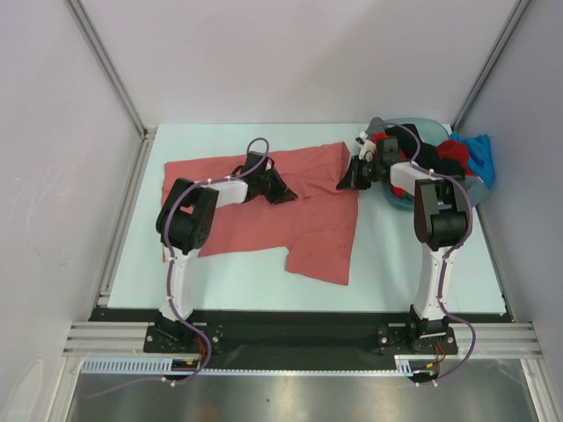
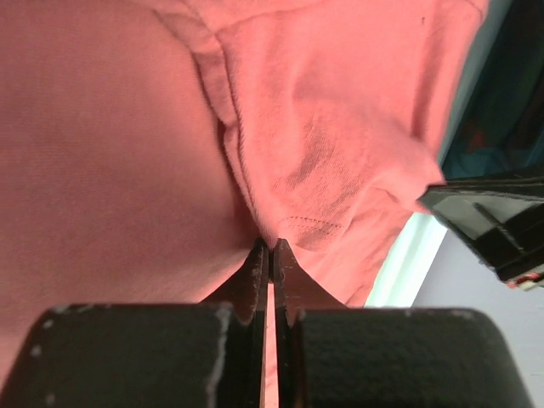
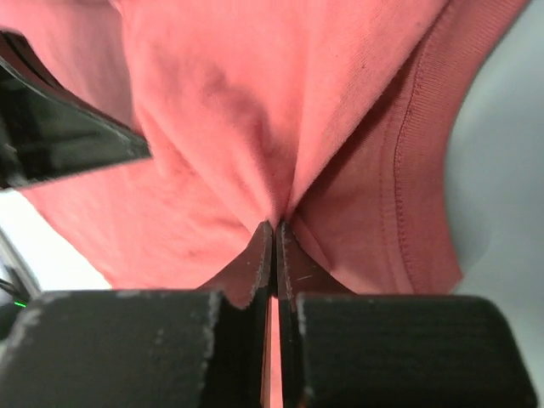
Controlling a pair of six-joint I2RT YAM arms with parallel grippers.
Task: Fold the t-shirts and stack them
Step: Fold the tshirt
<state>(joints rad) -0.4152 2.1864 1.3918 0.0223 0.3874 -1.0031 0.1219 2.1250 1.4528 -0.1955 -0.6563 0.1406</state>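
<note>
A salmon-red t-shirt (image 1: pixel 264 215) lies spread on the table, partly folded. My left gripper (image 1: pixel 288 194) is shut on a pinch of its cloth near the shirt's middle; the wrist view shows the fabric (image 2: pixel 323 170) bunched at the closed tips (image 2: pixel 269 248). My right gripper (image 1: pixel 346 183) is shut on the shirt's right edge near the shoulder; the right wrist view shows cloth (image 3: pixel 255 110) pinched at the tips (image 3: pixel 274 225), with a stitched hem (image 3: pixel 408 170) to the right. Other t-shirts, red (image 1: pixel 453 156), black (image 1: pixel 425 149) and blue (image 1: pixel 479 151), sit piled in the basin.
A grey-blue plastic basin (image 1: pixel 398 195) stands at the table's back right, right next to my right arm. The pale table (image 1: pixel 246 268) has metal frame posts at its left and right back corners. The other arm's gripper shows in each wrist view.
</note>
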